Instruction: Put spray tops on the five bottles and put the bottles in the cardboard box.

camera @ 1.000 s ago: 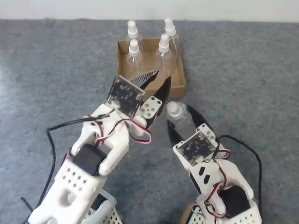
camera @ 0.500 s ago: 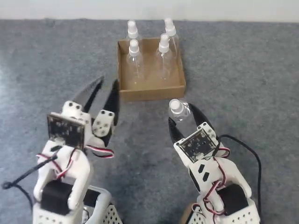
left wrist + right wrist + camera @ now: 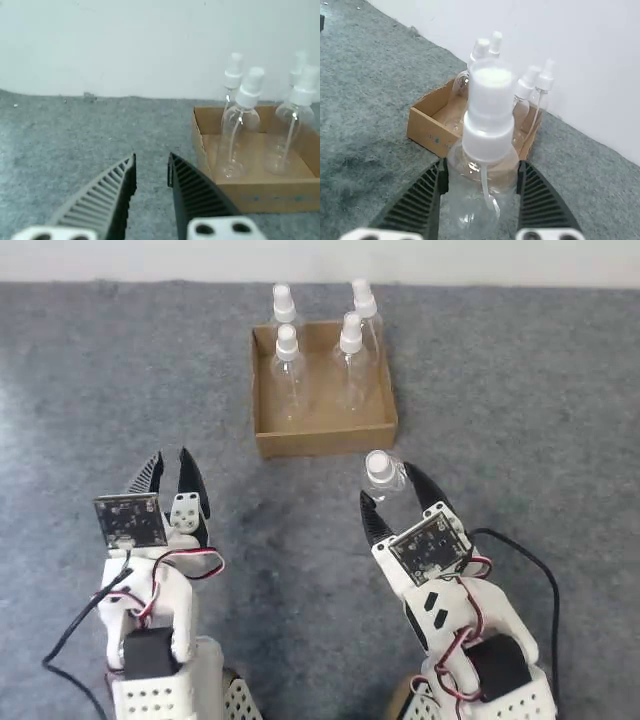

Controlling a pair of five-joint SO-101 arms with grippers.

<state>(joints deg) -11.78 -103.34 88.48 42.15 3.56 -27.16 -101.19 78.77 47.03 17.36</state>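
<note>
Clear plastic spray-topped bottle (image 3: 381, 472), upright, clamped by right gripper (image 3: 385, 483) just before brown cardboard box (image 3: 325, 440)'s near wall; left gripper (image 3: 170, 455) parted, empty.

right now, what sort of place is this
Probably a robot test bench, not a home: a grey felt-like mat against a bare white wall, a cardboard box with spray bottles, and the right gripper clasping a fifth bottle.

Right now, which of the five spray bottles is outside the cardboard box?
The spray bottle held in the right gripper; the other four stand in the cardboard box.
</note>
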